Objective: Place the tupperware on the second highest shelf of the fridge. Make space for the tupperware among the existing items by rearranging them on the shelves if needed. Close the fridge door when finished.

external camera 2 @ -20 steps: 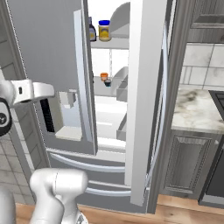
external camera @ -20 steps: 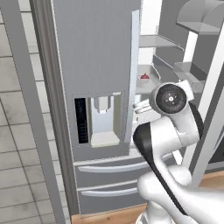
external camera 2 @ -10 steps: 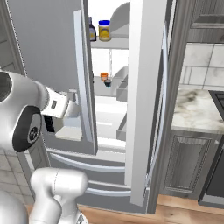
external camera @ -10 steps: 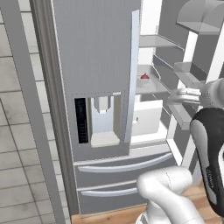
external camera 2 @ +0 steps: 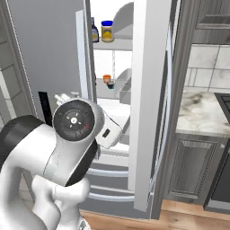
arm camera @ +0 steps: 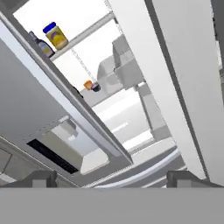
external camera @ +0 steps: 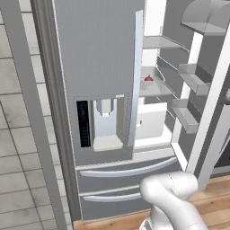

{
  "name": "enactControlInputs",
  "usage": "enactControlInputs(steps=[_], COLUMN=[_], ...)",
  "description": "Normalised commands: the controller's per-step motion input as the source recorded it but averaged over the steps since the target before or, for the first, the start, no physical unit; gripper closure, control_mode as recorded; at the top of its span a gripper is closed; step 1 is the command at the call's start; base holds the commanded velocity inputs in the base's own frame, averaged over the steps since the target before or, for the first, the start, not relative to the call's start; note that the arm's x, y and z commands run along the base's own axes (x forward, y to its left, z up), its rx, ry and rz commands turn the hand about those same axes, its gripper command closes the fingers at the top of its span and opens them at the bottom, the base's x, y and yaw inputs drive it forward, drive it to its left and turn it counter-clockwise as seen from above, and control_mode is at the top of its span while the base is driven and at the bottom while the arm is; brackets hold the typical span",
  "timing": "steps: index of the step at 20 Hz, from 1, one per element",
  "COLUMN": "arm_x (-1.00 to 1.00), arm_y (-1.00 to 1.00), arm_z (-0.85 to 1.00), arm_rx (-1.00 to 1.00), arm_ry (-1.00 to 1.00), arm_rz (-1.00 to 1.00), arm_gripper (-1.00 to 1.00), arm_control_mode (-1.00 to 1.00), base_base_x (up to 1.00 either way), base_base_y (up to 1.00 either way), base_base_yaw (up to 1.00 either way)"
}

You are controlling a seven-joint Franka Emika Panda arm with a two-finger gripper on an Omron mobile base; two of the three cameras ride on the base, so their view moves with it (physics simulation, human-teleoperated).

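Observation:
The fridge stands with its right fridge door swung open; the dispenser door is closed. On an upper shelf stand a dark bottle and a yellow jar. A shelf below holds a tiny orange pot and a small black bottle. In the hand view my gripper is open and empty. It faces the fridge opening from low down, well short of the shelves. The same jar and pot show there. The tupperware is out of view.
Grey lipped bins line the inside of the open door. Two wide drawers run below the doors. A marble counter over dark cabinets stands right of the fridge. My white arm fills the foreground of the right base view.
The arm has swung across in front of the fridge, toward the opening between the doors. The gripper has stayed open. Nothing in the fridge has moved.

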Motion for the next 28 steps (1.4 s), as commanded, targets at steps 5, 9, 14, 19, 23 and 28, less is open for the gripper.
enactControlInputs(steps=[5,9,14,19,23,28], arm_x=[-0.32,0.00,0.20,0.47,0.74,0.83], arm_y=[-0.98,-0.98,-0.83,-0.89,-0.56,-0.36], arm_z=[-0.31,-0.57,-0.38,-0.18,-0.17,-0.17], arm_rx=[0.21,0.19,0.22,0.34,0.31,0.27], arm_ry=[-0.07,0.00,-0.01,-0.01,0.00,0.01], arm_rz=[-0.19,-0.17,-0.11,-0.03,0.00,0.00], arm_gripper=[-1.00,-1.00,-1.00,-1.00,-1.00,-1.00], arm_control_mode=[-1.00,-1.00,-1.00,-1.00,-1.00,-1.00], base_base_x=[0.00,0.00,0.00,0.00,0.00,0.00], base_base_y=[0.00,0.00,0.00,0.00,0.00,0.00], base_base_yaw=[0.00,0.00,0.00,0.00,0.00,0.00])
